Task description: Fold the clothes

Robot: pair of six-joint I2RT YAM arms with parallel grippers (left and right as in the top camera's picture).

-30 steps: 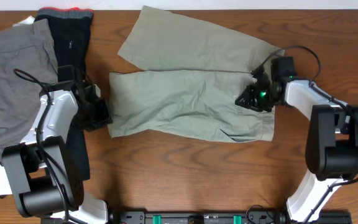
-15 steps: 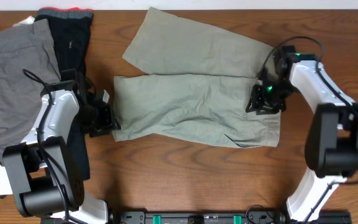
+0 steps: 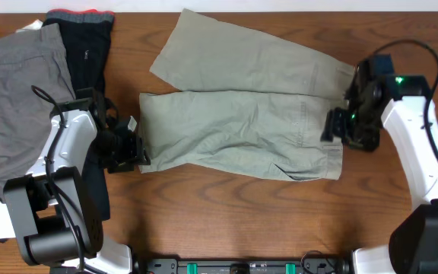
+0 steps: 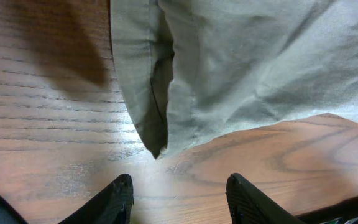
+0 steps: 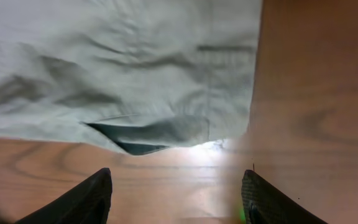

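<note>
Dark brown wood-grain table [image 3: 226, 217] under even light, a pale strip [image 3: 280, 4] along its far edge.

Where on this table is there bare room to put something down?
The widest bare patch is the table strip in front of the khaki shorts, between the left arm and right arm. A narrow gap lies between the black garment and the khaki shorts. The left side is crowded: grey shorts, black garment, left arm.
</note>
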